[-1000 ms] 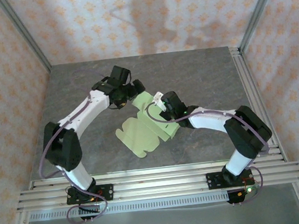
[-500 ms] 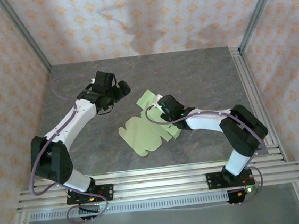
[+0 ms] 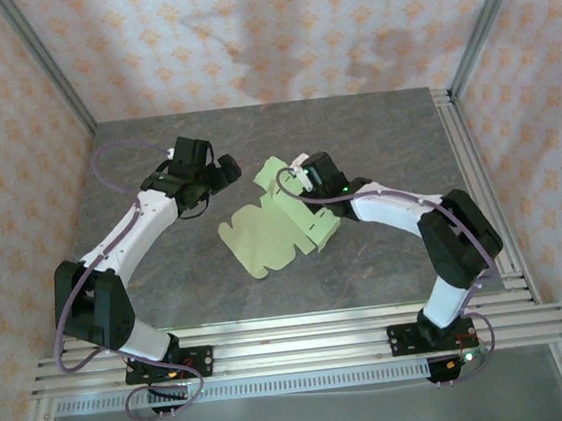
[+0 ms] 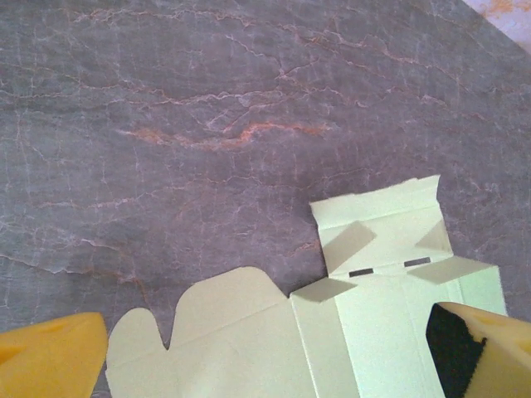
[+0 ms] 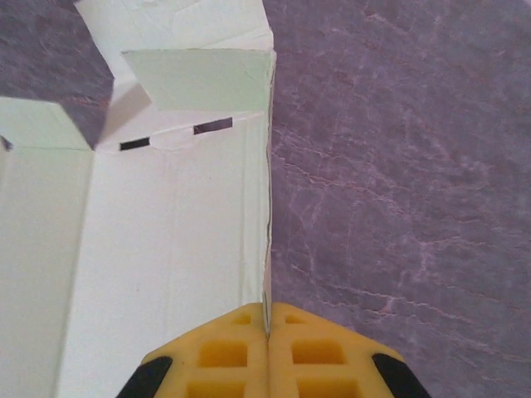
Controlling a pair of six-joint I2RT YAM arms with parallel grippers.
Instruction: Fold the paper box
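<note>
MID-TABLE: The paper box (image 3: 278, 226), a pale green die-cut sheet that is mostly flat, lies on the grey stone-patterned table (image 3: 374, 140) between my two arms. My right pincer (image 5: 267, 319) is pressed together on the edge of the sheet's right-hand panel, thin card nipped between the yellow pads. That panel seems lifted off the table, though the overhead view is too coarse to be sure. My left pincer (image 3: 219, 172) hangs just left of the sheet's far end, jaws wide apart and holding nothing.

The step in hand looks to be raising a side wall along its crease. To do it well, I should swing the pinched edge in an arc over the crease rather than drag it, which would slide the sheet. My left pincer should come down on the flat middle panel as an anchor.
</note>
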